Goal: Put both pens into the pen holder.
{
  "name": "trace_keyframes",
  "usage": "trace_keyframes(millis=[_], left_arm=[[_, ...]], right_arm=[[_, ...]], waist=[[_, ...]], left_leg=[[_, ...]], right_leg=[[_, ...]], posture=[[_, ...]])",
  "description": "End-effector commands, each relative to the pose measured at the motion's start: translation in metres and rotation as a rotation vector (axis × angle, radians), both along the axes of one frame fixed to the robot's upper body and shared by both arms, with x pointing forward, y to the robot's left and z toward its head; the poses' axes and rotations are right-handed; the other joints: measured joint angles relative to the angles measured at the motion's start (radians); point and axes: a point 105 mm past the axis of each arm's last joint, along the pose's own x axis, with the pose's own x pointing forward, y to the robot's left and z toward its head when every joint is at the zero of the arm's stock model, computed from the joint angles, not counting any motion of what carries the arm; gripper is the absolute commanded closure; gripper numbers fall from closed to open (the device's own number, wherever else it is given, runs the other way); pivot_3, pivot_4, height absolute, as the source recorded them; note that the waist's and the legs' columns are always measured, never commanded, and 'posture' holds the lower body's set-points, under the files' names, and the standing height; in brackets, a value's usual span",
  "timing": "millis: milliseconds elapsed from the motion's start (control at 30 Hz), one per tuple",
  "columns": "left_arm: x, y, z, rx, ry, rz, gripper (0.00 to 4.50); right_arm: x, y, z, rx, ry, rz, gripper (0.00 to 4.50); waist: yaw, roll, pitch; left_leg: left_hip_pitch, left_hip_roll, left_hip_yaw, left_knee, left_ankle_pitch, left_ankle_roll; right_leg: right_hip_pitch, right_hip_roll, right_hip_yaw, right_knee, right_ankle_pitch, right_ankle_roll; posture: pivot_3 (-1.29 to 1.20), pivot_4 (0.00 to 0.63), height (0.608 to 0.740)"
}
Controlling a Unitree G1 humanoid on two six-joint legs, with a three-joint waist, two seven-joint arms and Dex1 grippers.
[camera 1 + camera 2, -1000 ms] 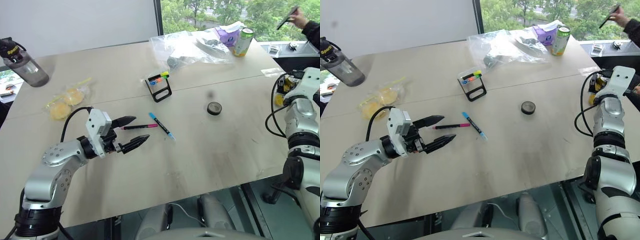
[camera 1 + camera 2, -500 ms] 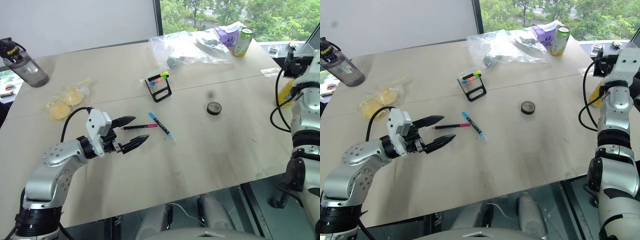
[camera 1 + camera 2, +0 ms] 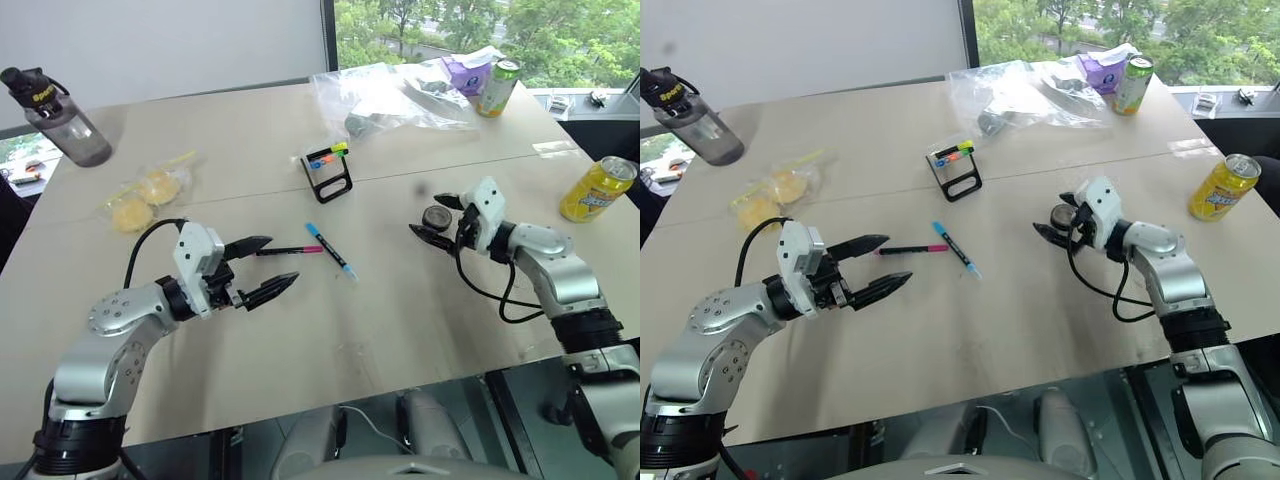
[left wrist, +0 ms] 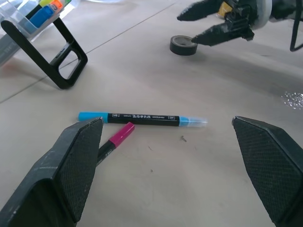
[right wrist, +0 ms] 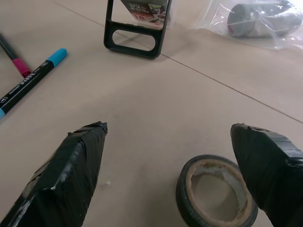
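1. Swinging in from the far right edge, the right hand (image 3: 436,220) is now hovering low over the worktop (image 3: 420,310) beside a small roll of black tape (image 3: 436,216); its fingers are standing apart, gripping nothing.
2. Meanwhile the left hand (image 3: 258,268) is keeping the same spot as a second ago, fingers spread wide and empty, pointing toward the pens.
3. Both pens are lying flat on the worktop, not yet picked up: the black pen with the magenta end (image 3: 290,250) is sitting just ahead of the left hand's upper finger, and the blue pen (image 3: 329,248) is lying just beyond it, the two nearly touching at one end.
4. Farther back, the pen holder (image 3: 330,171) is standing upright, well apart from both pens, with coloured marker tips showing at its top.
5. Judging from this, none of the task is done: each pen is waiting to be grasped, lifted and dropped into the holder, and the left hand is looking best placed to start with the magenta-ended one.
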Motion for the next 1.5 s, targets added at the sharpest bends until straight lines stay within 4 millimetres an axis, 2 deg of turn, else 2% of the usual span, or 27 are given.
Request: trace_keyframes(millis=[33, 133, 267, 400, 467, 567, 733, 833, 967, 1067, 1200, 1233, 1333, 1500], left_arm=[[-0.003, -0.001, 0.009, 0.009, -0.052, -0.007, 0.00], [-0.004, 0.000, 0.009, 0.011, -0.056, 0.000, 0.00], [-0.005, 0.001, 0.009, 0.012, -0.058, 0.006, 0.00], [-0.006, 0.002, 0.009, 0.013, -0.057, 0.009, 0.00], [-0.006, 0.002, 0.008, 0.014, -0.056, 0.009, 0.00], [-0.005, 0.002, 0.008, 0.014, -0.055, 0.006, 0.00], [-0.004, 0.001, 0.008, 0.015, -0.057, 0.000, 0.00], [-0.003, 0.001, 0.008, 0.016, -0.058, -0.003, 0.00], [-0.002, 0.002, 0.009, 0.020, -0.061, -0.004, 0.00], [-0.001, 0.003, 0.009, 0.022, -0.064, -0.005, 0.00], [-0.001, 0.004, 0.010, 0.025, -0.067, -0.003, 0.00], [-0.001, 0.004, 0.010, 0.026, -0.066, -0.002, 0.00], [-0.002, 0.004, 0.009, 0.026, -0.064, 0.000, 0.00], [-0.002, 0.003, 0.008, 0.025, -0.062, 0.001, 0.00]], right_arm=[[0.000, 0.006, -0.002, -0.058, 0.015, 0.029, 1.24], [0.003, 0.000, -0.014, -0.124, 0.086, -0.008, 2.86], [0.008, -0.008, -0.023, -0.183, 0.141, -0.072, 4.42], [0.012, -0.011, -0.020, -0.188, 0.127, -0.101, 4.42], [0.013, -0.005, -0.008, -0.150, 0.066, -0.075, 4.42], [0.010, 0.001, 0.006, -0.087, 0.012, -0.036, 3.70], [0.017, -0.010, 0.011, -0.071, -0.031, -0.108, 1.45], [0.021, -0.019, 0.006, -0.092, -0.015, -0.161, 1.45], [0.015, -0.019, -0.011, -0.132, 0.063, -0.140, 1.45], [0.013, -0.017, -0.016, -0.159, 0.080, -0.123, 2.27], [0.013, -0.013, -0.015, -0.149, 0.070, -0.114, 4.16], [0.012, -0.013, -0.015, -0.152, 0.072, -0.112, 4.37], [0.013, -0.014, -0.016, -0.159, 0.072, -0.114, 4.37], [0.023, -0.018, -0.003, -0.132, 0.008, -0.173, 4.37]], waist=[[0.000, 0.000, 0.000], [0.001, 0.000, 0.000], [0.001, 0.000, 0.000], [0.001, 0.000, 0.000], [0.001, 0.000, 0.000], [0.000, 0.000, 0.000], [0.000, 0.000, 0.000], [0.000, 0.000, 0.000], [-0.001, 0.000, 0.000], [-0.001, 0.000, 0.000], [-0.001, -0.001, 0.000], [-0.002, -0.001, 0.000], [-0.001, -0.001, -0.001], [-0.002, -0.001, -0.001]], left_leg=[[0.000, 0.000, 0.000, 0.000, 0.000, 0.000], [0.000, -0.001, 0.000, 0.000, 0.000, 0.000], [0.000, -0.001, 0.000, 0.000, 0.000, 0.000], [0.000, -0.001, 0.000, 0.000, 0.000, 0.000], [0.000, -0.001, 0.000, 0.000, 0.000, 0.000], [0.000, -0.001, 0.000, 0.000, 0.000, 0.000], [0.000, -0.001, 0.000, 0.000, 0.000, 0.000], [0.000, -0.001, 0.000, 0.000, 0.000, 0.000], [0.000, -0.001, 0.000, 0.000, 0.000, 0.000], [0.000, 0.000, 0.000, 0.000, 0.000, 0.000], [0.000, 0.000, 0.000, 0.000, 0.000, 0.000], [0.000, 0.000, 0.000, 0.000, 0.000, 0.000], [0.000, 0.000, 0.000, 0.000, 0.000, 0.000], [0.000, 0.000, 0.000, 0.000, 0.000, 0.000]], right_leg=[[0.000, 0.000, 0.000, 0.000, 0.000, 0.000], [0.000, -0.001, 0.000, -0.001, 0.000, 0.000], [0.000, -0.001, 0.000, -0.001, 0.000, 0.000], [0.000, -0.001, 0.000, -0.001, 0.000, 0.000], [0.000, -0.001, 0.000, -0.001, 0.000, 0.000], [0.000, -0.001, 0.000, -0.001, 0.000, 0.000], [0.000, -0.001, 0.000, -0.001, 0.000, 0.000], [0.000, -0.001, 0.000, -0.001, 0.000, 0.000], [0.000, -0.001, 0.000, -0.001, 0.000, 0.000], [0.000, -0.001, 0.000, -0.001, 0.000, 0.000], [0.000, -0.001, 0.000, -0.001, 0.000, 0.000], [0.000, -0.001, 0.000, -0.001, 0.000, 0.000], [0.000, -0.001, 0.000, -0.001, 0.000, 0.000], [0.000, -0.001, 0.000, -0.001, 0.000, 0.000]], posture=[[0.00, 0.150, 0.740], [0.00, 0.150, 0.740], [0.00, 0.150, 0.740], [0.00, 0.150, 0.740], [0.00, 0.150, 0.740], [0.00, 0.150, 0.740], [0.00, 0.150, 0.740], [0.00, 0.150, 0.740], [0.00, 0.150, 0.740], [0.00, 0.150, 0.740], [0.00, 0.150, 0.740], [0.00, 0.150, 0.740], [0.00, 0.150, 0.740], [0.00, 0.150, 0.740]])
